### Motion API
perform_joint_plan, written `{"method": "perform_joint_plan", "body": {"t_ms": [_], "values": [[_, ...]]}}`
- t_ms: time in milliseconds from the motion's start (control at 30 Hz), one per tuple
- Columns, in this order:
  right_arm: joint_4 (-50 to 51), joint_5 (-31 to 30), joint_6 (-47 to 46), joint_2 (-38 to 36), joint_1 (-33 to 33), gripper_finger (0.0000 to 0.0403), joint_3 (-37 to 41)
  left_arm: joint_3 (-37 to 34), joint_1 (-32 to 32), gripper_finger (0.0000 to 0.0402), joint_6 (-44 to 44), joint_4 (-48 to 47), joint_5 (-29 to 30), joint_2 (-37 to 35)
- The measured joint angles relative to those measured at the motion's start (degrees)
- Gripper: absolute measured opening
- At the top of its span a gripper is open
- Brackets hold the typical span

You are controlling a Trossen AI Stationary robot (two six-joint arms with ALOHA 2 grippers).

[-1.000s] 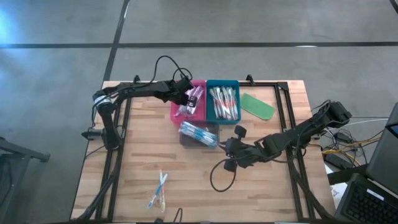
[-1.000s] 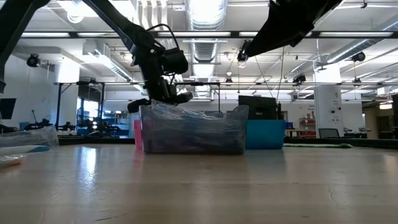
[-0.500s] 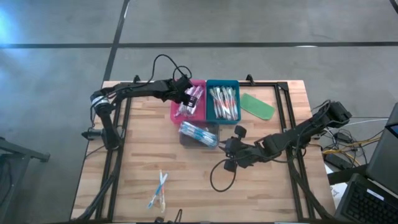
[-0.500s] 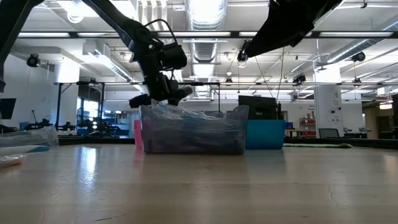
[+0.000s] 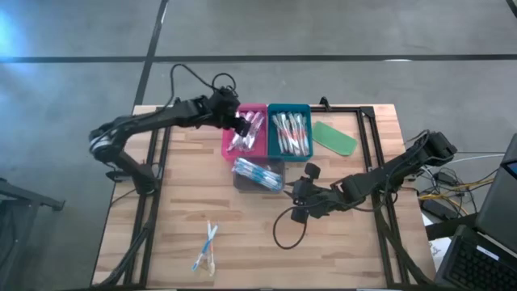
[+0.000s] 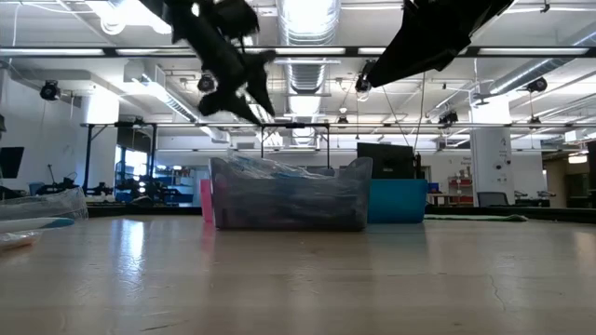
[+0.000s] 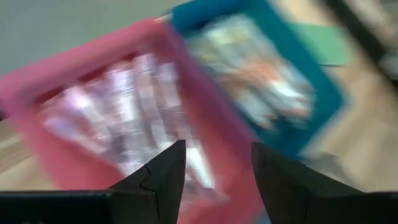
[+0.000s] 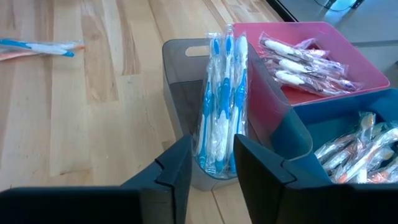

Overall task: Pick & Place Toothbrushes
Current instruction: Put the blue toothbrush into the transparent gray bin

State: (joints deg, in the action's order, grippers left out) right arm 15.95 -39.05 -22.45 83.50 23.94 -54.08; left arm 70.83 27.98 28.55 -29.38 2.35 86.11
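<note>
Wrapped toothbrushes fill three trays at the far middle of the table: pink-accented ones lie in the pink tray [image 5: 246, 133], orange ones in the teal tray [image 5: 289, 133], and blue ones [image 8: 219, 99] lie slantwise in the grey tray [image 5: 258, 174]. A few loose toothbrushes [image 5: 206, 246] lie on the wood near the front edge. My left gripper [image 7: 217, 162] hangs open above the pink tray's left part [image 5: 238, 123], with nothing between its fingers. My right gripper [image 8: 212, 155] hovers open just right of the grey tray [image 5: 297, 192], empty and pointing at it.
A flat green oblong piece [image 5: 334, 137] lies right of the teal tray. A black cable loop [image 5: 283, 230] hangs under my right arm. Open wood spreads across the table's near half around the loose brushes.
My left gripper has risen well clear of the pink tray and drawn a little toward the table's far edge. My right arm has kept still. The trays and brushes stay where they were.
</note>
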Motion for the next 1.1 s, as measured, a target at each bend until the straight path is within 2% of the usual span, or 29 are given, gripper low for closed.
{"method": "perform_joint_plan", "body": {"t_ms": [167, 400, 600, 733, 900, 1000, 1100], "values": [[-0.01, 0.0, -0.01, 0.0, 0.04, 0.0122, 0.0, -0.01, -3.61, 0.0184, -5.11, 0.59, -6.32, -7.37], [-0.1, 0.0, -0.01, 0.0, 0.04, 0.0133, 0.0, -0.01, -13.27, 0.0184, -8.53, 0.29, -7.04, -16.38], [-0.27, 0.0, -0.01, 0.0, 0.04, 0.0139, 0.0, -0.01, -26.41, 0.0184, -9.62, -2.63, -6.84, -20.65], [-0.32, 0.01, -0.01, 0.0, 0.02, 0.0142, 0.0, -0.01, -37.02, 0.0183, -9.34, -4.69, -3.66, -20.85], [-0.36, 0.0, -0.03, 0.0, 0.0, 0.0134, 0.0, -0.03, -48.83, 0.0183, -6.34, -6.81, 5.46, -19.88], [-0.4, 0.05, -0.05, 0.0, 0.04, 0.0123, 0.0, -0.03, -54.31, 0.0183, -4.29, -9.01, 9.79, -18.89], [-0.56, 0.26, -0.05, 0.0, 0.04, 0.0112, 0.0, -0.03, -58.25, 0.0183, -1.04, -12.76, 11.15, -17.56]]}}
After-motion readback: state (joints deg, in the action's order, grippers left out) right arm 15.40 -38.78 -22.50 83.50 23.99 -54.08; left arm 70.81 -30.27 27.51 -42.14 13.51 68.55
